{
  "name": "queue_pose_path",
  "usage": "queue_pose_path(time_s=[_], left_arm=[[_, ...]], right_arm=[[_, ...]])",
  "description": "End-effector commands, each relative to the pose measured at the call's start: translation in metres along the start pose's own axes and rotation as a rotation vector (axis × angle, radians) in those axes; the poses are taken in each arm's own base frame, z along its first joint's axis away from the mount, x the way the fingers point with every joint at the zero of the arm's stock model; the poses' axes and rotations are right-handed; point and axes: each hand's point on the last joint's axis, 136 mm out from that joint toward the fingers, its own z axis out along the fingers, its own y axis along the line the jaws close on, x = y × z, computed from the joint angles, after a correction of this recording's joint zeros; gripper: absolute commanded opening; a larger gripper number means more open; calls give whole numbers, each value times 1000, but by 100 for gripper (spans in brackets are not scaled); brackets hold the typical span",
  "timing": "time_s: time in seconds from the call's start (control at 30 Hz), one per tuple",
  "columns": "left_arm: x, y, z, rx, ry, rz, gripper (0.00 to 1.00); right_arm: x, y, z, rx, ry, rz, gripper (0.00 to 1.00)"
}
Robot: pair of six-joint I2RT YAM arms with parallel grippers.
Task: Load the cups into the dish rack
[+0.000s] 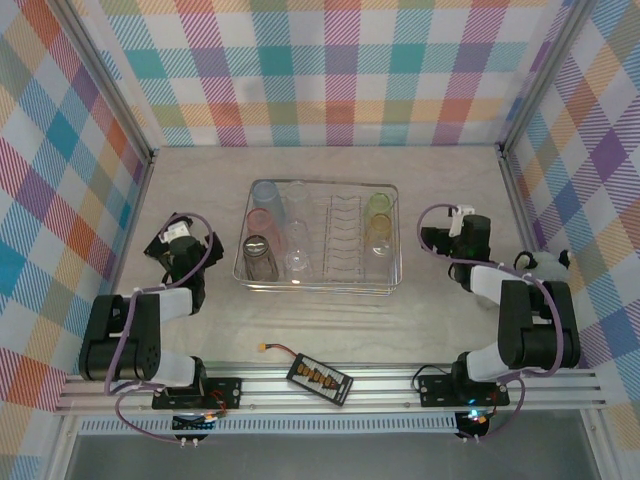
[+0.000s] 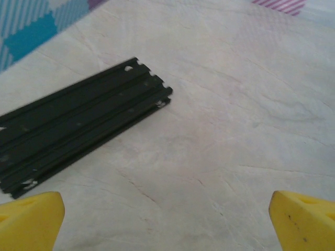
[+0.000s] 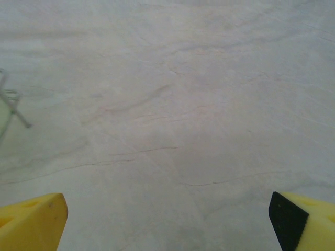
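Observation:
The dish rack (image 1: 320, 283) sits mid-table and holds all the cups I can see. A blue cup (image 1: 265, 196), a pink-red cup (image 1: 261, 223) and a smoky grey cup (image 1: 259, 257) stand in its left column, with clear cups (image 1: 298, 232) beside them. Two yellowish cups (image 1: 379, 220) stand at its right end. My left gripper (image 1: 176, 243) rests left of the rack, open and empty, its yellow fingertips (image 2: 31, 219) wide apart over bare table. My right gripper (image 1: 458, 228) sits right of the rack, also open and empty, with a rack wire (image 3: 13, 107) at the view's left edge.
A black battery pack (image 1: 319, 379) with a wire lies near the front rail. A black slotted bar (image 2: 78, 125) lies on the table ahead of the left gripper. Checked walls enclose the table on three sides.

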Motion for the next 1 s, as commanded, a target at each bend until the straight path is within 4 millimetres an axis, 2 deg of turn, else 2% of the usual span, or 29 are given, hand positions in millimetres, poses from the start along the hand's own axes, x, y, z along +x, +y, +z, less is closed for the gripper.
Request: queue_pose_path(time_s=[0.0, 0.03, 0.1, 0.17, 0.33, 0.43, 0.67, 0.97], left_arm=[[-22, -18, 1, 105, -77, -15, 100], [-22, -22, 2, 127, -74, -2, 100], [-20, -32, 2, 177, -62, 22, 100], [-18, -41, 1, 235, -60, 47, 100], [-1, -74, -1, 402, -53, 153, 100], [8, -76, 5, 379, -19, 177, 100], [5, -74, 7, 350, -37, 180, 100], [8, -82, 5, 289, -54, 258, 100]], right_arm=[[-22, 26, -9, -160, -149, -2, 99], [-18, 29, -6, -177, -170, -19, 99], [-10, 21, 2, -138, -203, -1, 99], [-7, 23, 1, -144, -178, -7, 99], [-8, 23, 1, -147, -190, -6, 99], [-8, 23, 1, -146, -188, -7, 99], [-8, 23, 1, -146, -187, -7, 99], [-8, 23, 3, -140, -179, -12, 99]])
